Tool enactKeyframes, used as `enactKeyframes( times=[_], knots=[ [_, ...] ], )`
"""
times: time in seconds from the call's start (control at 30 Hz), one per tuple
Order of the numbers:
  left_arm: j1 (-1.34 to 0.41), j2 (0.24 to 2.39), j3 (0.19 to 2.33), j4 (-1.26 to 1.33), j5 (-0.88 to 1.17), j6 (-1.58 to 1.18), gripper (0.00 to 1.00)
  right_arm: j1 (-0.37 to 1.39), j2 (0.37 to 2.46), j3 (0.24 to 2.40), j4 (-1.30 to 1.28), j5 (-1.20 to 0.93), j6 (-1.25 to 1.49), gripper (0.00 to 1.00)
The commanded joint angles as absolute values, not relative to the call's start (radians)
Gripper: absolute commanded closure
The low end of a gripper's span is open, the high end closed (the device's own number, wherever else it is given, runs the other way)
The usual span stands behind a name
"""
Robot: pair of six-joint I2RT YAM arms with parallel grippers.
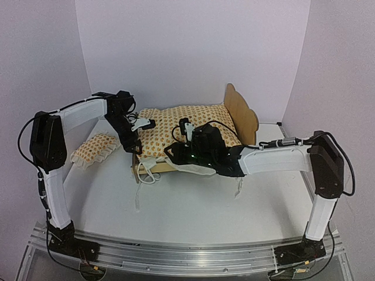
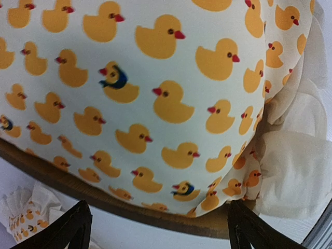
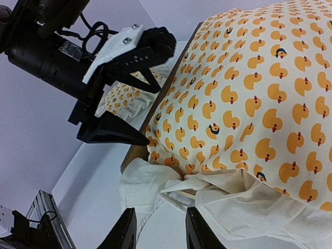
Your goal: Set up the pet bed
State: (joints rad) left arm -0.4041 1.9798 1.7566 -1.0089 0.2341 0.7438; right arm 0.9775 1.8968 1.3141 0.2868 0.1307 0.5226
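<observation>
At the eight-o'clock end of the pet bed (image 1: 243, 111), the right wrist view, unlike the top one, shows the left gripper (image 3: 161, 91) gaping empty and the right gripper (image 3: 158, 228) half-closed astride cream cloth (image 3: 249, 207), hold unclear.

**Ducks all over the tabletop**

Here's the big cream mattress cushion printed with orange-yellow ducks (image 1: 176, 126), plump, its near corner bulging out. And look, a few of those ducks carry dark blue patches (image 3: 215, 127). Under that corner, plain cream fabric (image 3: 249, 202) bunches in soft folds, and thin cream ties (image 1: 138, 196) trail down onto the white tabletop (image 1: 193, 211). Off to the left, apart from the cushion, the small ruffled pillow in the same duck print (image 1: 94, 148) lies flat on the tabletop. Pale lavender walls (image 1: 176, 47) stand behind, and a ribbed aluminium rail (image 1: 187, 257) runs along the near edge.
</observation>
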Motion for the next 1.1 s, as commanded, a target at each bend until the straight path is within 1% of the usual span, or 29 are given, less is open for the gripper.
enactKeyframes(
  times=[0.0, 0.13, 0.2, 0.27, 0.37, 0.4, 0.53, 0.67, 0.8, 1.07],
  knots=[
    [-0.426, 1.975, 1.745, -0.964, 0.292, 0.766, 0.12, 0.981, 1.943, 1.363, 0.267, 0.092, 0.534, 0.67],
    [-0.438, 1.987, 1.698, -0.909, 0.272, 0.764, 0.19, 0.98, 1.949, 1.361, 0.268, 0.091, 0.545, 0.68],
    [-0.437, 2.001, 1.691, -0.895, 0.263, 0.764, 0.27, 0.98, 1.951, 1.365, 0.268, 0.087, 0.547, 0.68],
    [-0.439, 2.019, 1.694, -0.894, 0.257, 0.766, 0.45, 0.98, 1.951, 1.37, 0.268, 0.079, 0.538, 0.69],
    [-0.439, 2.029, 1.732, -0.891, 0.271, 0.756, 0.92, 0.98, 1.953, 1.383, 0.267, 0.064, 0.511, 0.7],
    [-0.439, 2.028, 1.755, -0.893, 0.286, 0.746, 0.99, 0.98, 1.954, 1.389, 0.265, 0.057, 0.501, 0.71],
    [-0.425, 2.013, 1.85, -0.876, 0.339, 0.682, 1.0, 0.98, 1.971, 1.437, 0.231, 0.03, 0.484, 0.77],
    [-0.386, 2.005, 1.916, -0.819, 0.369, 0.595, 1.0, 0.981, 2.009, 1.495, 0.17, 0.011, 0.527, 0.77],
    [-0.382, 2.002, 1.921, -0.812, 0.377, 0.577, 1.0, 0.992, 2.031, 1.519, 0.13, 0.016, 0.557, 0.78],
    [-0.363, 2.003, 1.942, -0.777, 0.351, 0.549, 1.0, 1.014, 2.051, 1.482, 0.088, 0.093, 0.613, 0.8]
  ],
)
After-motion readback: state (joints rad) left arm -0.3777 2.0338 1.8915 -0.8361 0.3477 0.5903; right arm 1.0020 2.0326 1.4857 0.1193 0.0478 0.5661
